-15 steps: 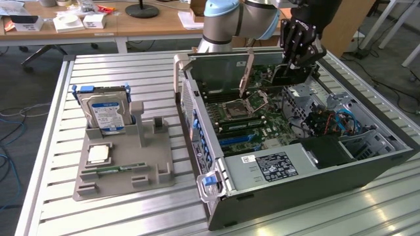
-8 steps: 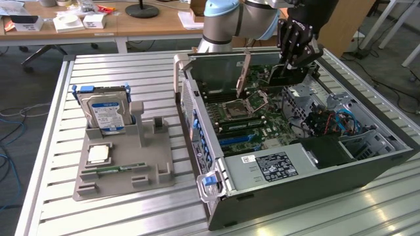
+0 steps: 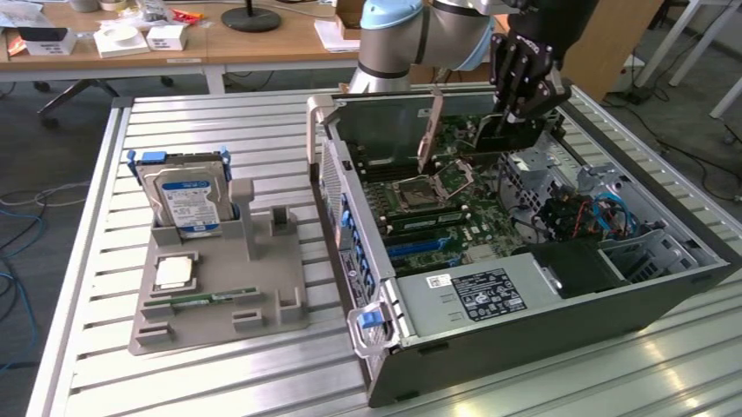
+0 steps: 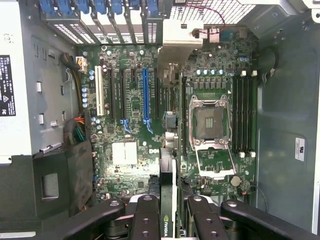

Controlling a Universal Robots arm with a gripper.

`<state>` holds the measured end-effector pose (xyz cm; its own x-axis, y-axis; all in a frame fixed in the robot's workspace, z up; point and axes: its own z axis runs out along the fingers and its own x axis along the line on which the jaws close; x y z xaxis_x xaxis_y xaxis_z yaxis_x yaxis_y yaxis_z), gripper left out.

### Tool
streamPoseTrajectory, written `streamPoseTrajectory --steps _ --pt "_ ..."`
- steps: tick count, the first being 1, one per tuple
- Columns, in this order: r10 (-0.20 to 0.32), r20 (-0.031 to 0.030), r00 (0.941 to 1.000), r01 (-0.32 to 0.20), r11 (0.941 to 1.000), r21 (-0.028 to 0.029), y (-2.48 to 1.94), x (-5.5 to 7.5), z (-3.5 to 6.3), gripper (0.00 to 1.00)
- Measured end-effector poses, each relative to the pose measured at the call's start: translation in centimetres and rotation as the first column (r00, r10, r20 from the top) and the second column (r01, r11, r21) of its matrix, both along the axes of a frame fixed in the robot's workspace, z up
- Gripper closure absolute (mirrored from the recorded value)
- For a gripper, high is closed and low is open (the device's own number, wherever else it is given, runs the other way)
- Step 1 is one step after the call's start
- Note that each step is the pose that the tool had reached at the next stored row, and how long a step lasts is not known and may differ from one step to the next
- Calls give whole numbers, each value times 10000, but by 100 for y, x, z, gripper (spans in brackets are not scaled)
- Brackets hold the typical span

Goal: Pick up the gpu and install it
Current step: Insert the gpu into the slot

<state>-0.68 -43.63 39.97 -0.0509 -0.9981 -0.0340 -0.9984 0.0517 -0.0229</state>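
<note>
Exterior view, upper right: gripper [image 3: 519,91] fingers [image 4: 145,220] clamped on the gpu [image 3: 508,135], which hangs edge-down above the motherboard [image 3: 447,208] in the open case [image 3: 649,287]. Recommendation: hold the card square, line its edge over the blue slot [image 4: 145,95], and press evenly.

This looks like a robotics lab or workshop. A Universal Robots arm [image 3: 406,30] stands at one edge of a slatted aluminium tabletop [image 3: 232,382] and holds the gpu [image 3: 510,137] inside an opened computer case [image 3: 557,330]. A grey fixture [image 3: 221,304] holds loose computer parts. Beyond the tabletop are cluttered wooden desks [image 3: 232,48], and cables [image 3: 17,208] trail across the floor.
</note>
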Motion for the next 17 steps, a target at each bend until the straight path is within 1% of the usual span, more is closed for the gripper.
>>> streamPoseTrajectory --steps 8,17 --pt "2 1 10000 -2 10000 0 -4 0 0 74" --pt "0 0 10000 0 10000 -2 -5 -85 -3 74"
